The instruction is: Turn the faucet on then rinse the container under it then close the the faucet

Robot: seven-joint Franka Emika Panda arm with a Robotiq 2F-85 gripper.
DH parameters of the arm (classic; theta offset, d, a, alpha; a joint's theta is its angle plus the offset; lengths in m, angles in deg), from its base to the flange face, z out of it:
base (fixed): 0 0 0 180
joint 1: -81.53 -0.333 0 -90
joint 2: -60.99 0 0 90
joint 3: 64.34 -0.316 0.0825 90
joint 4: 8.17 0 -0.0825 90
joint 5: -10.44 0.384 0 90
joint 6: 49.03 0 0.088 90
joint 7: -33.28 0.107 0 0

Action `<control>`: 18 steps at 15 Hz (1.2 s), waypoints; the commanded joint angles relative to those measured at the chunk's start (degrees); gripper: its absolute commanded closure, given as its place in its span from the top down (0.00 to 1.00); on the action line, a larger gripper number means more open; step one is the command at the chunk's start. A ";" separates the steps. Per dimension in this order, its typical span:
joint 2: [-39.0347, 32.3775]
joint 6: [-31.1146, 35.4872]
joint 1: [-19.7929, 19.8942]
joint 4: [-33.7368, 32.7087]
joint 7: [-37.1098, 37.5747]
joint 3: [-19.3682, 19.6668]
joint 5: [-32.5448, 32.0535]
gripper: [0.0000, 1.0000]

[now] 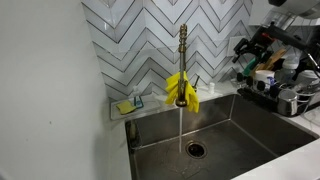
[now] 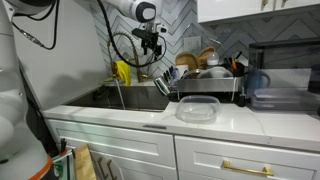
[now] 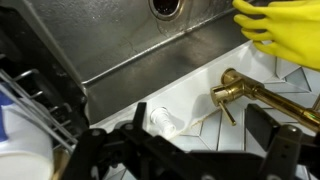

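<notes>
The tool [image 2: 152, 44] hung in the air over the back of the sink [image 1: 250, 122], close to the dish rack [image 2: 205, 82]. Its two fingers were spread wide and there was nothing between them. The wrist view looked down past the fingers at the brass faucet [image 3: 245, 93], which was near them but not touched.

The faucet stood tall at the back of the sink, with a yellow rubber glove [image 1: 181, 90] hanging on it. A thin pale line ran from the spout down to the drain [image 1: 195, 150]. It looked like water, so I think the tap was already on. That may be why the tool was off the faucet with its fingers free: it was ready to go and get something.

The container [image 2: 197, 108] sat flat on the white counter [image 2: 260, 120], just in front of the dish rack. It was well apart from the tool and not under the water, so the rinse was not done yet. I think the tool would next have to go to it and pinch its rim. The rim looked thin and smooth, so it could slip.
</notes>
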 commanded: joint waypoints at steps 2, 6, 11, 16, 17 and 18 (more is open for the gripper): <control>6.53 -7.94 3.09 2.70 -6.53 4.39 1.70 1.00; 9.52 -15.09 5.42 3.67 -12.55 8.51 1.15 1.00; 7.52 -14.76 4.85 0.68 -12.00 9.39 0.54 1.00; 8.52 -14.03 4.61 1.72 -15.12 9.41 -4.25 1.00; 9.17 -15.38 5.38 2.21 -18.03 10.13 -5.55 1.00; 10.01 -16.46 6.14 2.76 -20.70 10.89 -6.05 1.00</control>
